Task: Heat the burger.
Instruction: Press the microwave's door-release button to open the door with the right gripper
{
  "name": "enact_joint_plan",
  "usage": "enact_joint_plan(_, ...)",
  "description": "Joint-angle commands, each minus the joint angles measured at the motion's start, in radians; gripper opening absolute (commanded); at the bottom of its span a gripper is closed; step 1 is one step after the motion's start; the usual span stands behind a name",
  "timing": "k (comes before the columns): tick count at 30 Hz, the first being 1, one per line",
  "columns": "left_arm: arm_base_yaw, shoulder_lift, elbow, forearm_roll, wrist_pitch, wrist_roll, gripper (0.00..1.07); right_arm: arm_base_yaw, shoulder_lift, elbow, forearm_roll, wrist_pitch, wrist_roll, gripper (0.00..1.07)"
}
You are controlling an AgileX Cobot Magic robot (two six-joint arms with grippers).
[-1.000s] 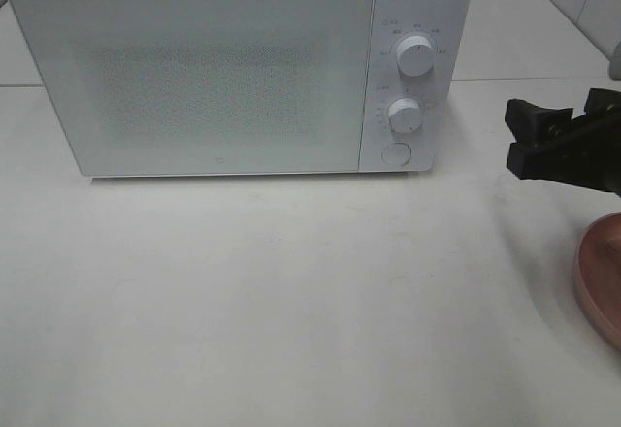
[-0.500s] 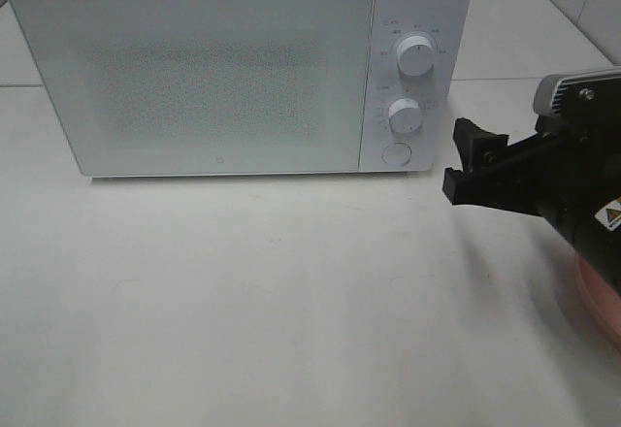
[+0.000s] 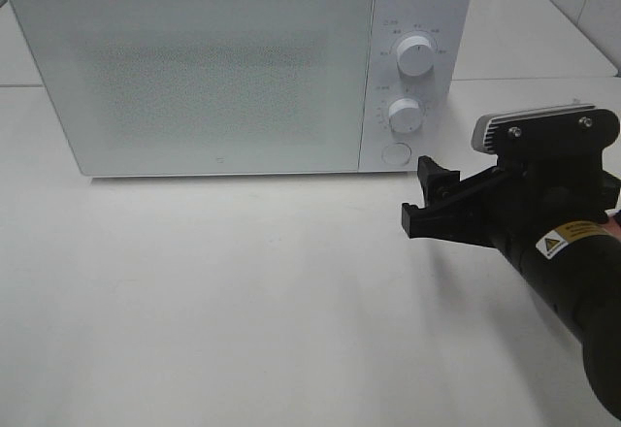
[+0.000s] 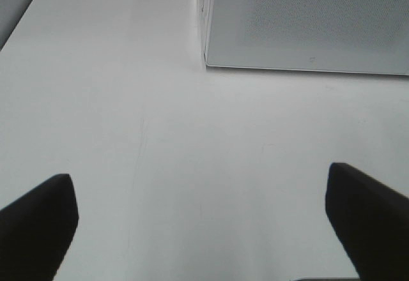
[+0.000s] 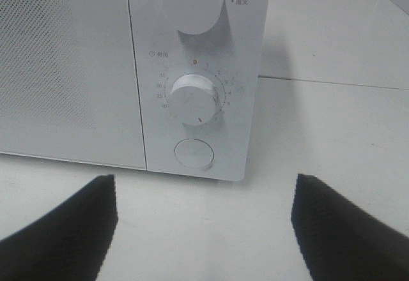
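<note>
Hovering over the white table (image 3: pixel 243 301), the right gripper (image 3: pixel 420 196) has its jaws spread wide and empty, aimed at the microwave (image 3: pixel 223 78). The round door button (image 3: pixel 395 153) sits just ahead of it, with the timer knob (image 3: pixel 405 114) above that. The left gripper (image 4: pixel 201 230) is likewise released, holding nothing, with the microwave's front corner ahead of it. The burger shows in no view, so its place, heading and long axis cannot be told.
</note>
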State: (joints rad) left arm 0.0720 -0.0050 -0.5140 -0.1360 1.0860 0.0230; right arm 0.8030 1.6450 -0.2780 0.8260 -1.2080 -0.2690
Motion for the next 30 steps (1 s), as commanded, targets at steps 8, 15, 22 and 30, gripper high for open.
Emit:
enact_joint_plan(8,0.001,-0.022,0.0,-0.007,-0.015,0.002,0.98,0.004,-0.002,-0.008,-0.024,-0.057,0.245,0.74)
enact_joint_plan(15,0.001,-0.022,0.0,-0.007,-0.015,0.002,0.98,0.004,-0.002,-0.008,-0.024,-0.057,0.574,0.67)
enact_joint_plan(22,0.001,-0.022,0.0,-0.007,-0.015,0.002,0.98,0.004,-0.002,-0.008,-0.023,-0.053,0.923,0.52)
enact_joint_plan(30,0.001,-0.022,0.0,-0.007,-0.015,0.002,0.98,0.004,-0.002,-0.008,-0.023,-0.053,1.293,0.25)
